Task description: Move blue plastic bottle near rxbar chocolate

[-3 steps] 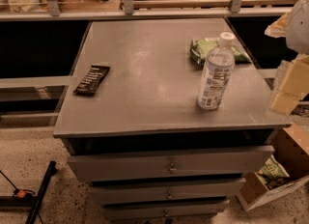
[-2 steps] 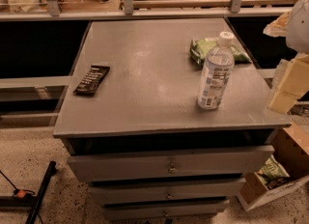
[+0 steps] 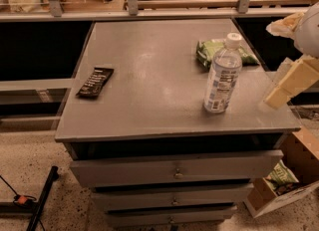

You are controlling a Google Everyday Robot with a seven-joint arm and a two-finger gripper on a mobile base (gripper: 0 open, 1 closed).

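Camera view looks down on a grey metal tabletop [image 3: 149, 110] that caps a cabinet of grey drawers [image 3: 174, 173]. The blue plastic bottle [image 3: 223, 73], clear and faintly bluish with a white screw cap and a white-and-blue printed label, stands upright on the right half of the tabletop, near the front edge. Just behind it, close to the far right corner, lies a green crinkly snack bag [image 3: 215, 51], partly hidden by the bottle's upper part. The rxbar chocolate [image 3: 94, 81], a small flat bar in a black wrapper with white lettering, lies flat near the left edge, well apart from the bottle.

At the right edge of the view, the robot's cream-coloured gripper [image 3: 279, 94] hangs beside the tabletop's right side, near the bottle but not touching it. Its jaws are apart.

Below the gripper, an open cardboard box [image 3: 304, 160] sits on the speckled floor [image 3: 35, 160] beside the cabinet. A black stand leg [image 3: 42, 195] lies on the floor at the lower left.
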